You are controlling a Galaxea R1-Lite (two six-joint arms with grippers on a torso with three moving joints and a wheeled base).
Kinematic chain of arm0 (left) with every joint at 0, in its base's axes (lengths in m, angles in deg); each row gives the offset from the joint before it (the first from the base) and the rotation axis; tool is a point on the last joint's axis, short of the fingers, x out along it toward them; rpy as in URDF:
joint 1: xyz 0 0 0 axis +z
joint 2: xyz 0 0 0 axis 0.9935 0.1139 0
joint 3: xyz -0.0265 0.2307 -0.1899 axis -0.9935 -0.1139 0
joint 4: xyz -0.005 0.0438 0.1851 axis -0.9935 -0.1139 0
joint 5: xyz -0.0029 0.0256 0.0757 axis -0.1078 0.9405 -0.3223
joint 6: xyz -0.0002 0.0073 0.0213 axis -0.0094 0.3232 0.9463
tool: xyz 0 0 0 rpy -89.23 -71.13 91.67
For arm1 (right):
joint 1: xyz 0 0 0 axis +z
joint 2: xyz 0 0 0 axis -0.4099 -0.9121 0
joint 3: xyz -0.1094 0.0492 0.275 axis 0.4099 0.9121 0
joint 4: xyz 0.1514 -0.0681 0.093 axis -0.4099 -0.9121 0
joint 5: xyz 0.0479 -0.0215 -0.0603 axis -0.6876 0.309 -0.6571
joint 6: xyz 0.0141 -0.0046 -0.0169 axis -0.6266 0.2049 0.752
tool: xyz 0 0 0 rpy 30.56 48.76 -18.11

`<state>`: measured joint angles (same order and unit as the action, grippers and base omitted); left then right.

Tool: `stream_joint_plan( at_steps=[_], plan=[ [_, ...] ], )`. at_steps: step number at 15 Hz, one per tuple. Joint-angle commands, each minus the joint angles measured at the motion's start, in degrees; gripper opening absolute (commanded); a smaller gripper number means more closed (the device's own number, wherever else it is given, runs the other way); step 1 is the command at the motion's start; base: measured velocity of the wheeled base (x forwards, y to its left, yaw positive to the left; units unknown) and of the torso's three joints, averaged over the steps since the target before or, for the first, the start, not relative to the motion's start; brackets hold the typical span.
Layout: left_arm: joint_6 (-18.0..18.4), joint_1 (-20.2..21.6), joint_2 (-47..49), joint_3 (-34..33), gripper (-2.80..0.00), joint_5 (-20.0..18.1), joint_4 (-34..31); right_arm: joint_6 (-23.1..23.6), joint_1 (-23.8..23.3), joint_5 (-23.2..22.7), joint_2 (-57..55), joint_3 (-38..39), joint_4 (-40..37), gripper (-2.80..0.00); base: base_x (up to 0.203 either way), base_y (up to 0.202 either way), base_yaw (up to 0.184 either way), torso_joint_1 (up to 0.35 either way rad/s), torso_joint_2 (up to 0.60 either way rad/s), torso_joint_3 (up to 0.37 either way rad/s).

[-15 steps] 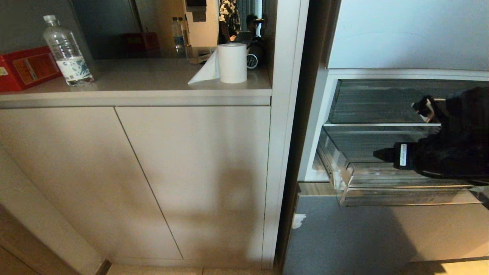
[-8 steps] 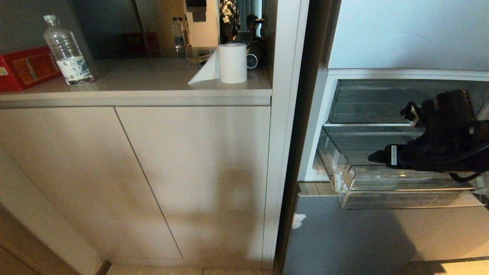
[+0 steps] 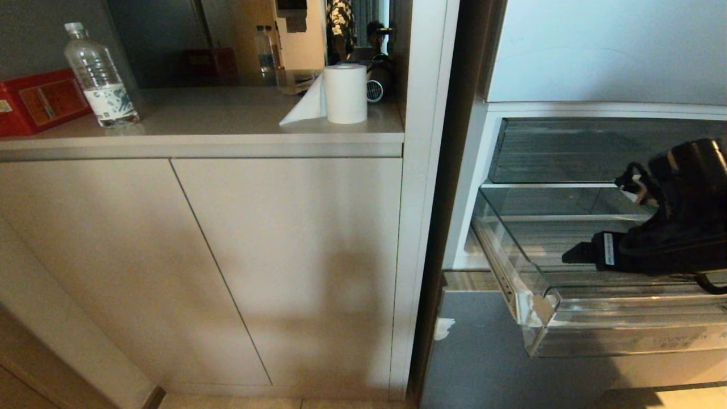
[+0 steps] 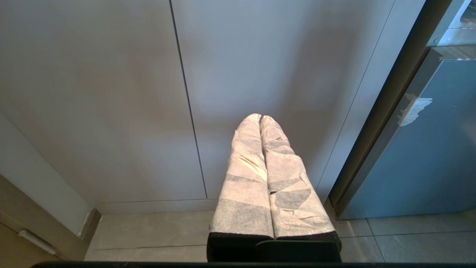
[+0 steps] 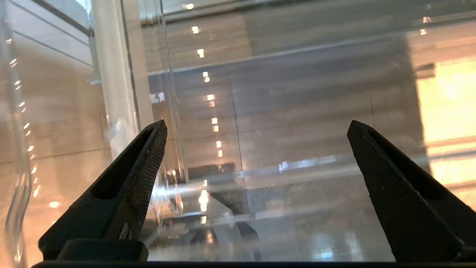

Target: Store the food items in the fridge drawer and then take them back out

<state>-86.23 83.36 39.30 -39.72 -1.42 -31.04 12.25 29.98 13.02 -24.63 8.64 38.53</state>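
Note:
The fridge drawer point(image 3: 625, 309) is a clear plastic tray, pulled well out of the fridge, with torn white tape point(image 3: 537, 309) on its front left corner. My right gripper point(image 3: 579, 253) reaches over it from the right. In the right wrist view the right gripper point(image 5: 257, 124) is open with only the drawer's clear ribbed plastic point(image 5: 297, 163) between its black fingers point(image 5: 148, 156). The food items are out of view. My left gripper point(image 4: 260, 117), wrapped in white fabric, hangs shut and empty before the cabinet doors near the floor.
A second clear drawer point(image 3: 568, 150) sits closed above. Left of the fridge a counter point(image 3: 227, 128) carries a water bottle point(image 3: 101, 76), a red box point(image 3: 40, 102) and a paper roll point(image 3: 345, 94). Below the drawer is the grey lower door point(image 3: 483, 352).
The fridge drawer has slid farther out toward me. My right gripper has come back and lower with it, still open. The left arm has not moved.

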Motion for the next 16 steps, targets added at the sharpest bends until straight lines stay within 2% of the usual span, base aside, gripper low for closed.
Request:
stream_joint_plan(
  at_steps=[1, 6, 7, 10, 12, 16],
  plan=[
    [0.0, 0.0, -0.1, 0.0, -2.8, 0.0, 0.0, -0.1, -0.2, -0.3, 4.8, 1.9, -0.2, 0.0, 0.0, 0.0, 0.0, 0.0, 0.0, 0.0],
    [0.0, 0.0, -0.1, 0.0, -2.8, 0.0, 0.0, -0.3, -0.3, -1.6, 10.3, 2.9, 1.4, 0.0, 0.0, 0.0, 0.0, 0.0, 0.0, 0.0],
    [0.0, 0.0, -0.2, 0.0, -2.8, 0.0, 0.0, -0.3, -0.3, -2.0, 12.3, 3.4, 2.1, -2.8, 0.0, 0.0, 0.0, 0.0, 0.0, 0.0],
    [0.0, 0.0, -0.1, 0.0, -2.8, 0.0, 0.0, 0.1, -0.2, -2.1, 21.7, 6.9, 2.6, -2.8, 0.0, 0.0, 0.0, 0.0, 0.0, 0.0],
    [0.0, 0.0, -0.1, 0.0, -2.8, 0.0, 0.0, 0.9, -0.2, -2.1, 30.3, 12.1, 2.8, -2.8, 0.0, 0.0, 0.0, 0.0, 0.0, 0.0],
    [0.0, 0.0, -0.1, 0.0, -2.8, 0.0, 0.0, 5.9, -0.2, -2.2, 49.3, 28.0, 7.2, -2.8, 0.0, 0.0, 0.0, 0.0, 0.0, 0.0]
  ],
)
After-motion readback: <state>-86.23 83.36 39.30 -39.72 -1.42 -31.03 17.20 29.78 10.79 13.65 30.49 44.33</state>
